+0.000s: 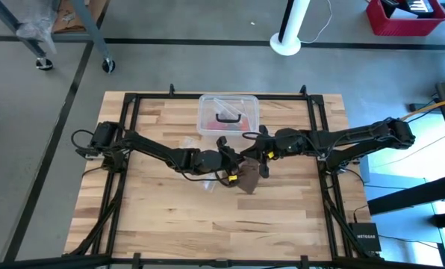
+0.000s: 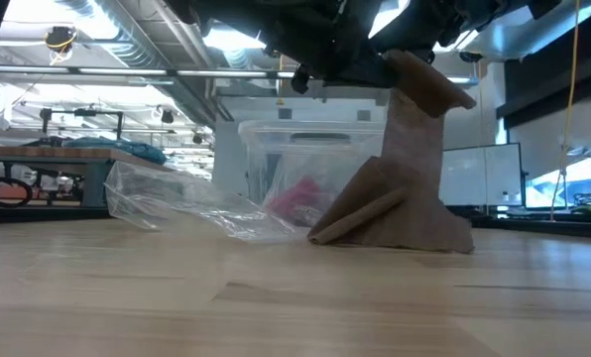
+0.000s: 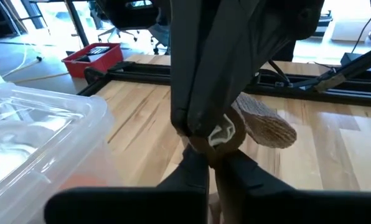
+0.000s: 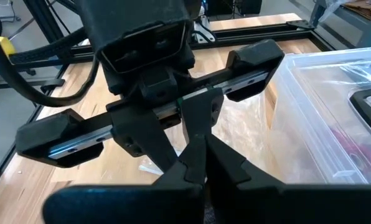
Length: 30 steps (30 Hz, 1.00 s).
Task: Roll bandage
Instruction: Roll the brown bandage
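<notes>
Both sets of fingers, left [image 1: 236, 159] and right [image 1: 249, 160], pinch the bandage [image 2: 405, 188], which hangs below them onto the counter [image 2: 295, 297].

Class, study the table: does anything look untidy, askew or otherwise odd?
The bandage is unrolled: it hangs from the shut left gripper and right gripper at mid-table, its lower end crumpled on the wood. A clear plastic bag lies crinkled beside it, before the clear box.
</notes>
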Each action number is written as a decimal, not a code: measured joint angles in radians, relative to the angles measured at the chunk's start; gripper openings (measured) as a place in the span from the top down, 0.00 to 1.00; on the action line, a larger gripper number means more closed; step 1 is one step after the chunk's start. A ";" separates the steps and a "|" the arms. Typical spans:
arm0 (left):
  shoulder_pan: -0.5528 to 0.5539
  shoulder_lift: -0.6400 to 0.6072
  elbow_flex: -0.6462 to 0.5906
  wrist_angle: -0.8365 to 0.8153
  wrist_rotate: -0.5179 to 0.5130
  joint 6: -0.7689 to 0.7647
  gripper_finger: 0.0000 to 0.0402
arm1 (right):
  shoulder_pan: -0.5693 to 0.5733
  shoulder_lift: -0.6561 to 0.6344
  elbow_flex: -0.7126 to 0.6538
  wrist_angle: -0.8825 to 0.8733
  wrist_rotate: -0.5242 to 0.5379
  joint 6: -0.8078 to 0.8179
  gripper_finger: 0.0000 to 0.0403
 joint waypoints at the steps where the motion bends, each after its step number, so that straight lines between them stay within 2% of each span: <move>1: 0.000 0.000 0.000 0.000 0.000 0.000 0.99 | 0.000 0.000 0.000 0.000 -0.001 0.000 0.98; 10: 0.000 0.000 0.000 0.000 0.000 0.024 0.99 | 0.000 0.000 0.000 -0.003 -0.012 0.002 0.98; 13: -0.003 0.000 0.000 0.000 0.000 0.024 1.00 | 0.000 0.000 0.000 -0.004 -0.039 0.073 0.98; 16: -0.009 0.000 0.000 0.000 0.000 0.036 1.00 | -0.001 0.000 0.001 -0.004 -0.031 0.074 0.98; 20: -0.013 -0.002 0.000 0.005 -0.001 0.045 1.00 | -0.006 -0.012 0.030 -0.058 -0.022 0.037 0.93; 24: -0.013 -0.005 0.001 0.005 -0.003 0.043 1.00 | -0.006 -0.039 0.103 -0.206 0.004 -0.041 0.80; 30: -0.019 -0.005 0.001 0.001 -0.003 0.041 1.00 | -0.006 -0.094 0.279 -0.668 0.007 -0.069 0.62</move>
